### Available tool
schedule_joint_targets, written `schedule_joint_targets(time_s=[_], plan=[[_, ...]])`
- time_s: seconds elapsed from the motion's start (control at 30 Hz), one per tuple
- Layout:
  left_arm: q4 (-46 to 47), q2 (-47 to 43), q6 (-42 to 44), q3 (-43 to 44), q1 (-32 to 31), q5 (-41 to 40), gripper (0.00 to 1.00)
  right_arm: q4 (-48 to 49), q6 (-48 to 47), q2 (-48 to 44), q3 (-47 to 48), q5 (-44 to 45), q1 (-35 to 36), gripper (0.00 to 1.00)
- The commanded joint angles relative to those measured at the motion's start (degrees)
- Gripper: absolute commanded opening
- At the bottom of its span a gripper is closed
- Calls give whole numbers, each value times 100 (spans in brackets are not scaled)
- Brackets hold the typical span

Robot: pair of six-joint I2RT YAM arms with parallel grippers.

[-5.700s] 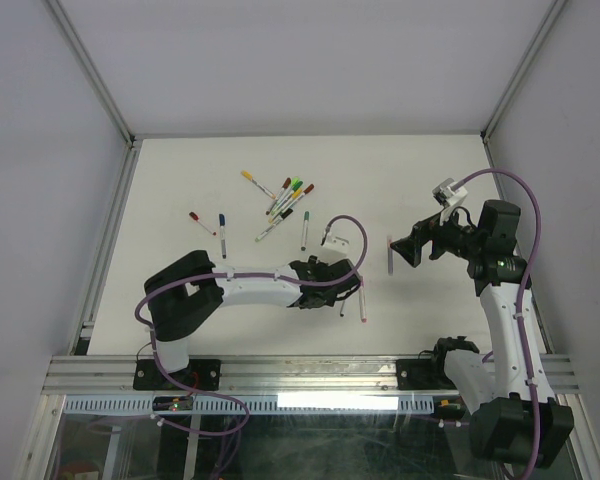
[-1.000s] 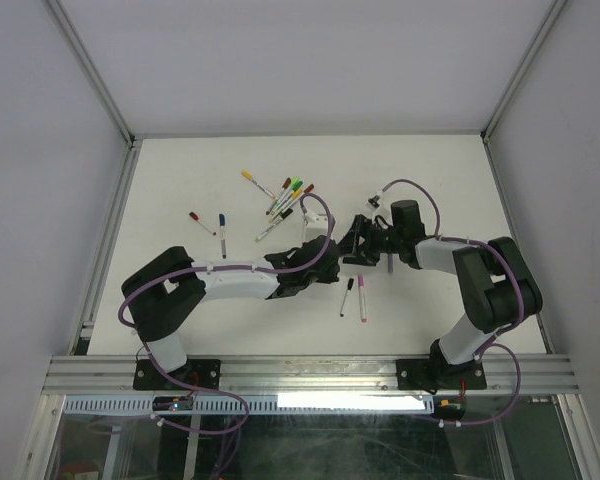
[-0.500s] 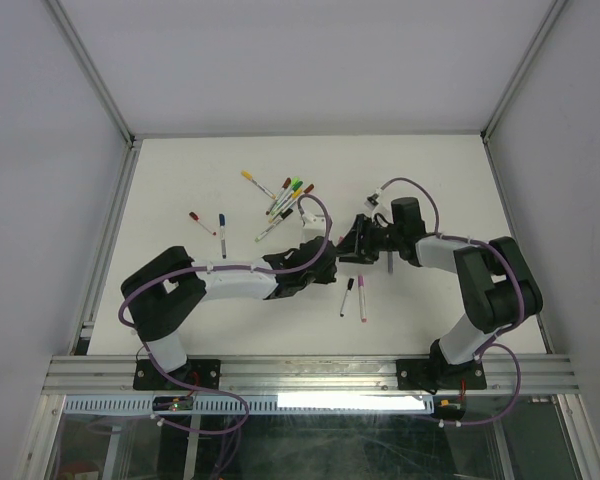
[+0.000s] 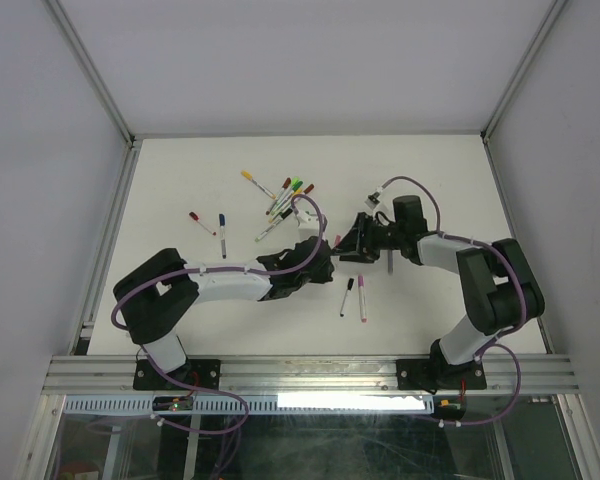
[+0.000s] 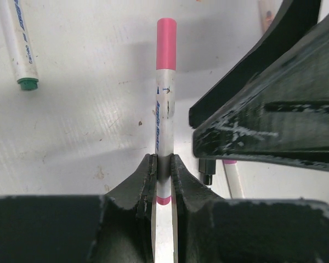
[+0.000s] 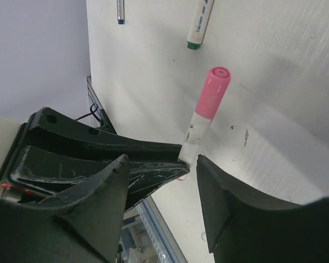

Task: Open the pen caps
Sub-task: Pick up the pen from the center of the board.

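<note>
L end effector [image 5: 163, 164] pinched the pink pen [image 5: 164, 120] near its tail end, over mid-surface [image 5: 88, 109]. R end effector [image 6: 163, 159] was spread, short of the pink cap [image 6: 211, 92]. Best approach: advance, clamp the cap squarely, pull straight along the axis.

Smooth pink plastic cap [image 5: 166, 36], glossy white barrel [image 5: 164, 120], scuffed matt left claw [image 5: 163, 164]

No legible print on pink pen [image 5: 165, 120]

A white tabletop [image 4: 430, 180] sits boxed in by pale grey walls [image 4: 280, 60] under soft, even light. Silver metal rails [image 4: 310, 372] line its near edge.
</note>
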Motion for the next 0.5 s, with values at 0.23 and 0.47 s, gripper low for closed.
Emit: schedule_joint_targets(time_s=[0.23,0.47], plan=[[734,-297,-257,-19,36,472,0,9,52,175,109,-143,166,54],[871,-288,-336,-43,36,630,0,-132,52,199,135,-143,168,54]])
